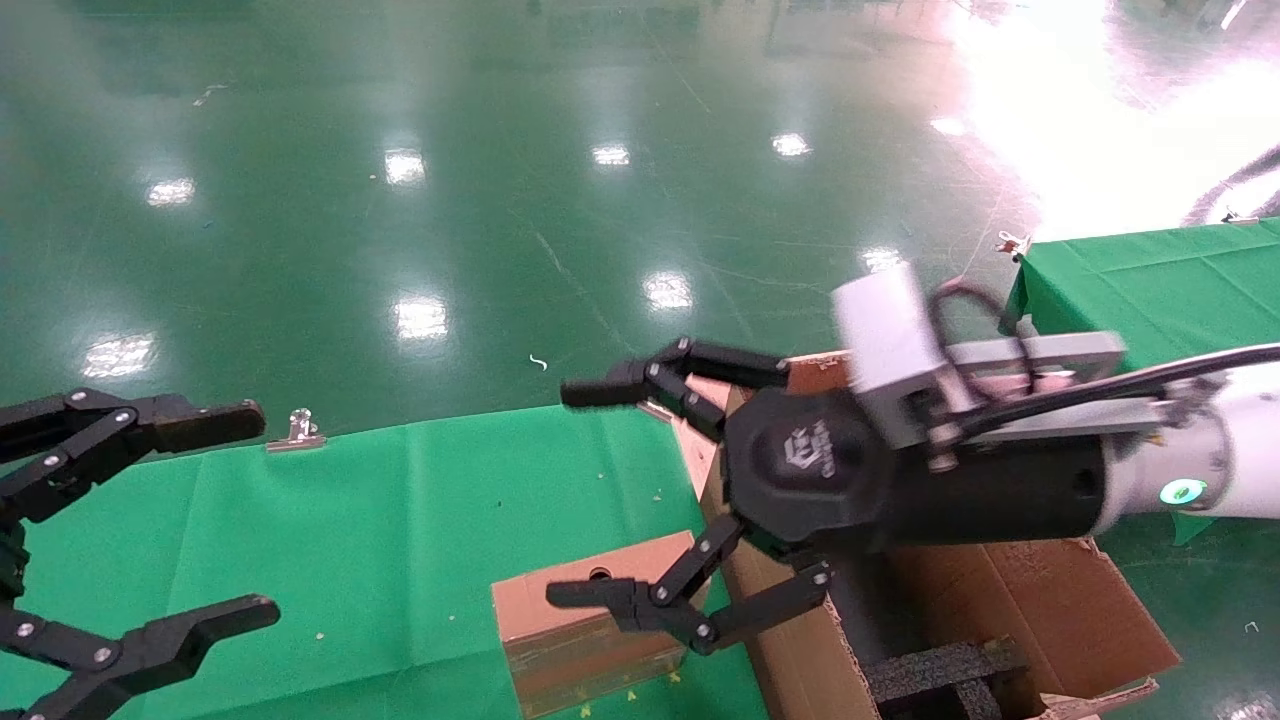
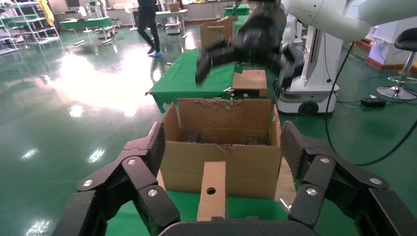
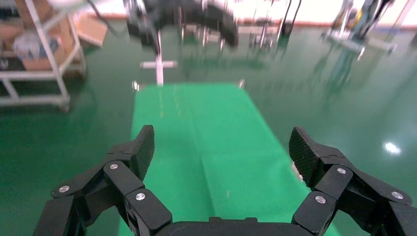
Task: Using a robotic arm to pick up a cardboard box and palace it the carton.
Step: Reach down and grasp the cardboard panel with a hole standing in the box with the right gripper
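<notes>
The cardboard box (image 1: 640, 560), small, flat and brown with a round hole, lies on the green cloth against the carton's side; the left wrist view shows the box (image 2: 212, 189) end-on. The carton (image 1: 1050, 600) is large with torn flaps and black foam (image 1: 940, 675) inside, also seen as the carton (image 2: 221, 164). The white robotic arm (image 1: 1230, 460) reaches in from the right. Its right gripper (image 1: 570, 495) hangs open high above the box, lower finger over the box's top, nothing held. My left gripper (image 1: 255, 512) stands open at the left, facing box and carton.
The green tablecloth (image 1: 350, 520) ends at a far edge with a metal clip (image 1: 295, 430). A second green table (image 1: 1150, 280) stands to the right. Glossy green floor lies beyond. A person (image 2: 147, 19) walks far off behind the tables.
</notes>
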Robot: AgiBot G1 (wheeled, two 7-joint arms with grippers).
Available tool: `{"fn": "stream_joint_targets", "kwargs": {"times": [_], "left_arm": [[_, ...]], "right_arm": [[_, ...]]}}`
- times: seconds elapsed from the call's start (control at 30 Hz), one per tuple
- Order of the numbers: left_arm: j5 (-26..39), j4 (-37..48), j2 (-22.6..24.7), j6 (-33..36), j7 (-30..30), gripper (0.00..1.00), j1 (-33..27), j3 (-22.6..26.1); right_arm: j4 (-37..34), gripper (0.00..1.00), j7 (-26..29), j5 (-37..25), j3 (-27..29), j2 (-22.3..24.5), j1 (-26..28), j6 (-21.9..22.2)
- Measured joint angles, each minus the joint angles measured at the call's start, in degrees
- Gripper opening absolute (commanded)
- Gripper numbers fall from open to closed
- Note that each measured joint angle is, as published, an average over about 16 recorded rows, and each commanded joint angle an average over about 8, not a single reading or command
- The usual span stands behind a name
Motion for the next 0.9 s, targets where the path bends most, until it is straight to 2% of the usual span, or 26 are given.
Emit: {"fn": "stream_joint_targets", "kwargs": {"times": [0.4,0.9], "left_arm": [[0.0,0.0,0.0,0.0,0.0,0.00,0.0,0.0],[0.0,0.0,0.0,0.0,0.0,0.00,0.0,0.1]], "right_arm": [[-4.1,1.00,2.1,-17.9,-11.6,-6.5,11.6,-3.1],[-15.3,1.00,-3.4,-32.3,-27.5,-17.0,23.7,-3.7]]}}
